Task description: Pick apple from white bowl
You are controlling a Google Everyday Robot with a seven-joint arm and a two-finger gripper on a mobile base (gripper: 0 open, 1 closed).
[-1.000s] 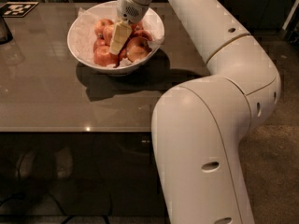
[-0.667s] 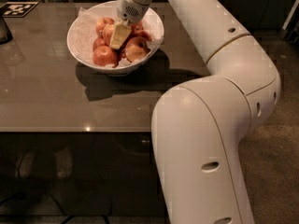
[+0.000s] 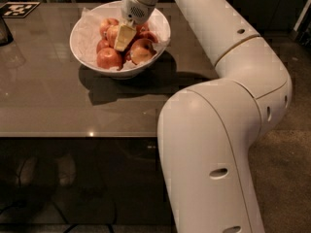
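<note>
White bowl (image 3: 80,57) upright on the far half of the desk (image 3: 48,106), lined with crumpled white paper (image 3: 90,25) and filled by a pile of red apples. The apple (image 3: 142,51) at the front right of the pile, inside the bowl, close to the right-hand rim; largest of the heap, red with a pale orange-yellow blush. Darker red apple (image 3: 109,58) just to its left at the front; further apples behind, partly hidden.

Tool (image 3: 124,37) pointing down into the bowl from above, pale yellow tip among the fruit at the centre of the pile, just behind and left of the apple. Contact with any fruit not discernible; degree of opening impossible to tell; nothing visibly held.

White arm (image 3: 233,52) bent over the desk from the near right, covering the right rear rim of the bowl and the desk's right end. Black-and-white marker tag (image 3: 17,8) flat at the far left corner; dark object (image 3: 4,30) at the left edge, cut off by the frame; both well apart from the bowl. Bowl shadow on the desk toward the front.

Apple nearly round, no long axis to speak of; blush turned up and toward the camera; stalk end not visible.
</note>
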